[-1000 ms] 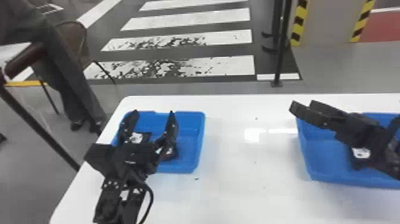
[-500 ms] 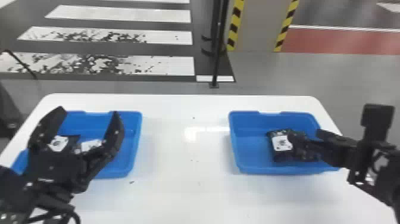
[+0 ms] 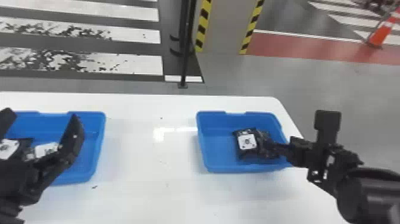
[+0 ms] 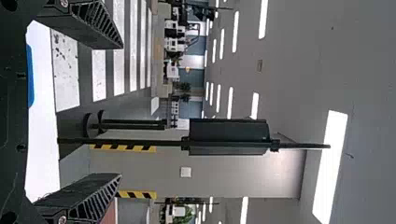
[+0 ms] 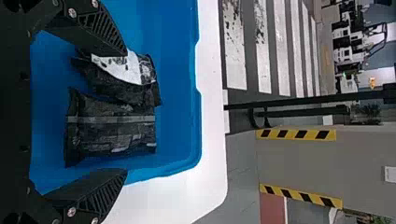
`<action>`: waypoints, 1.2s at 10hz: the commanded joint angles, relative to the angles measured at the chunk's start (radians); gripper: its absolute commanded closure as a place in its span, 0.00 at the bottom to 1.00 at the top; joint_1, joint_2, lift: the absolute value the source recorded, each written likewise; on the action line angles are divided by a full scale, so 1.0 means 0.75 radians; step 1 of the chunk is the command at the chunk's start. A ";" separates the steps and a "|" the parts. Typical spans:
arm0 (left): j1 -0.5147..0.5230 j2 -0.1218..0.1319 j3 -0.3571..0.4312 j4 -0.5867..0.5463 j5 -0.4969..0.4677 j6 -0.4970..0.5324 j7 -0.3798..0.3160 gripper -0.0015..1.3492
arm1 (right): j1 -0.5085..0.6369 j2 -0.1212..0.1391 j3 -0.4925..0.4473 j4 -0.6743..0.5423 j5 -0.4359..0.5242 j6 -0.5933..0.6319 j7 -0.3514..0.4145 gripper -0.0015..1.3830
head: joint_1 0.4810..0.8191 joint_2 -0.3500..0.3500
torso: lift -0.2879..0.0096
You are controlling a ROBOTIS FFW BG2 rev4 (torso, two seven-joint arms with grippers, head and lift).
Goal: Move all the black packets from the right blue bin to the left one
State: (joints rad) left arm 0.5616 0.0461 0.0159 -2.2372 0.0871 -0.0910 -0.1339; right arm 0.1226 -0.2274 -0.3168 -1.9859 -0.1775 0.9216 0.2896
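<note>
In the right blue bin [image 3: 214,155] lie two black packets side by side: one with a white label [image 3: 247,141], partly beside a darker one [image 3: 267,149]. My right gripper [image 3: 300,150] reaches in over the bin's right side. In the right wrist view my right gripper [image 5: 125,112] is open, the labelled packet [image 5: 128,70] partly behind one finger and the plain packet [image 5: 112,128] between the finger lines, ungripped. My left gripper [image 3: 41,122] hangs open above the left blue bin [image 3: 95,149], where packets with white labels [image 3: 46,149] lie. In the left wrist view my left gripper [image 4: 122,111] holds nothing.
The white table [image 3: 148,155] stretches between the two bins. Beyond its far edge stands a dark post [image 3: 185,59] on the floor, near a column with striped yellow-black edges [image 3: 203,26]. An orange cone [image 3: 381,34] stands far off at the right.
The head view has swung to the right. My right gripper has come down from above the right bin to its packets. My left gripper has stayed over the left bin, open.
</note>
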 commanded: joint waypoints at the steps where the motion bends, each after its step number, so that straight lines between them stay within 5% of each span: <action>1: -0.003 0.004 -0.005 0.000 0.001 -0.003 -0.001 0.04 | -0.072 -0.004 0.058 0.136 -0.037 -0.067 0.004 0.10 | 0.63 0.20 | 0.50; 5: -0.003 0.008 -0.013 0.000 0.004 0.003 -0.010 0.04 | -0.196 -0.008 0.212 0.336 -0.077 -0.113 0.000 0.12 | 0.63 0.28 | 0.50; 12: -0.003 0.008 -0.008 0.003 0.009 0.003 -0.020 0.05 | -0.203 -0.004 0.247 0.336 -0.088 -0.002 -0.063 0.16 | 0.63 0.34 | 0.50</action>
State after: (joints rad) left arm 0.5595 0.0521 0.0102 -2.2367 0.0938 -0.0906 -0.1488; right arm -0.0260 -0.2301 -0.1316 -1.7391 -0.2424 0.9167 0.2422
